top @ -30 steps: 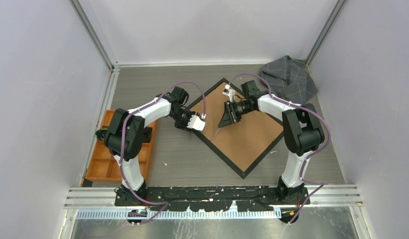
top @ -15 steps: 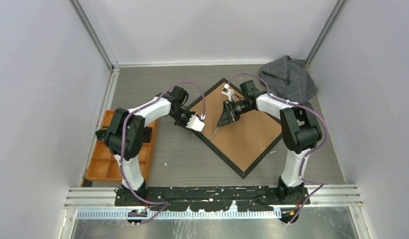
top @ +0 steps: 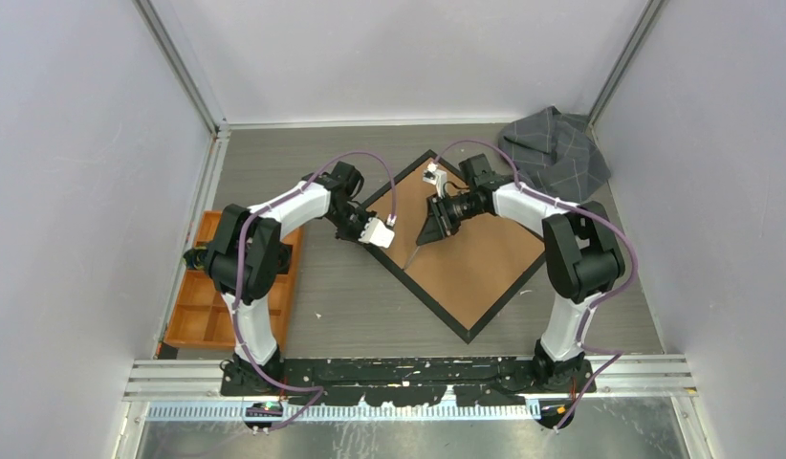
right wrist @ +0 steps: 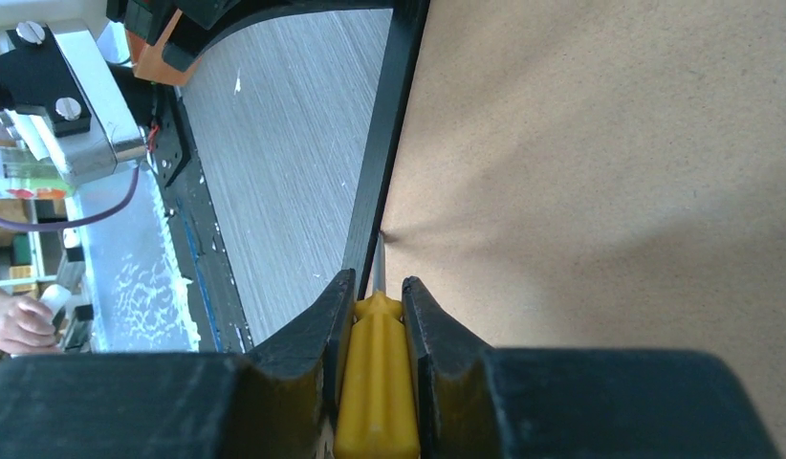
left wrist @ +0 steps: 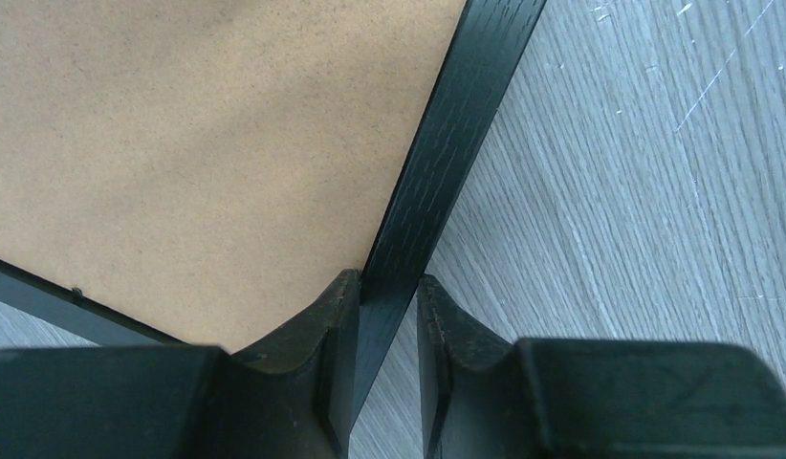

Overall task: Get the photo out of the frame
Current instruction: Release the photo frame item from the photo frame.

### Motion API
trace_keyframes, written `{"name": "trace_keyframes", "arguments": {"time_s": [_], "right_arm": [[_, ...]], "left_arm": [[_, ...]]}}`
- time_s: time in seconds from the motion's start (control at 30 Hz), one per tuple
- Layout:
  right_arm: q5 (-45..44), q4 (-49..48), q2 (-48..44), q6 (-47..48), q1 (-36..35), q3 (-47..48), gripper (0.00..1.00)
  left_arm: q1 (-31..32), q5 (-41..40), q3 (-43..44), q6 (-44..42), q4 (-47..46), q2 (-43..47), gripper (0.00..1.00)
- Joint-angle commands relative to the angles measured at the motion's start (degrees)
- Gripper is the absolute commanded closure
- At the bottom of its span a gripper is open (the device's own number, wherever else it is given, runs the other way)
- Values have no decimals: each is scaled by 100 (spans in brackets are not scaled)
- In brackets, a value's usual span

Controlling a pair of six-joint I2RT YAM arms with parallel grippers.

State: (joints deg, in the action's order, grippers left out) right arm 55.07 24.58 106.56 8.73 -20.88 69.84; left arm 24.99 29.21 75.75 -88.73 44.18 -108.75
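Observation:
The frame (top: 470,258) lies face down as a diamond, brown board back up, black border around it. The photo is hidden. My left gripper (top: 382,236) sits at the frame's left edge; in the left wrist view (left wrist: 387,282) its fingers are shut on the black border (left wrist: 466,105). My right gripper (top: 430,232) is over the board, shut on a yellow screwdriver (right wrist: 375,382). The screwdriver's metal tip (right wrist: 380,247) touches the seam between the border (right wrist: 384,143) and the board (right wrist: 609,143).
An orange compartment tray (top: 193,316) stands at the left wall. A crumpled grey cloth (top: 556,148) lies at the back right. Walls close in on three sides. A person's hand (right wrist: 16,323) shows beyond the table's near edge in the right wrist view.
The left gripper has stayed in place at the frame's edge. The right gripper has shifted a little to the left with the screwdriver. The frame has not moved.

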Motion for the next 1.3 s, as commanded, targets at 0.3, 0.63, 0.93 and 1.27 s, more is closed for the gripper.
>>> {"name": "trace_keyframes", "arguments": {"time_s": [0.3, 0.63, 0.93, 1.27], "right_arm": [[-585, -229, -642, 271, -1036, -277, 99], [-935, -477, -1191, 471, -1614, -764, 99], [-913, -1046, -1369, -1, -1800, -1130, 99], [-510, -1864, -1279, -840, -1231, -1480, 99]], "left_arm": [[10, -254, -228, 834, -55, -546, 83], [31, -397, 10, 1528, -46, -916, 85], [23, -316, 344, 1815, 217, -1139, 86], [21, -367, 476, 2193, 315, -1309, 84]]}}
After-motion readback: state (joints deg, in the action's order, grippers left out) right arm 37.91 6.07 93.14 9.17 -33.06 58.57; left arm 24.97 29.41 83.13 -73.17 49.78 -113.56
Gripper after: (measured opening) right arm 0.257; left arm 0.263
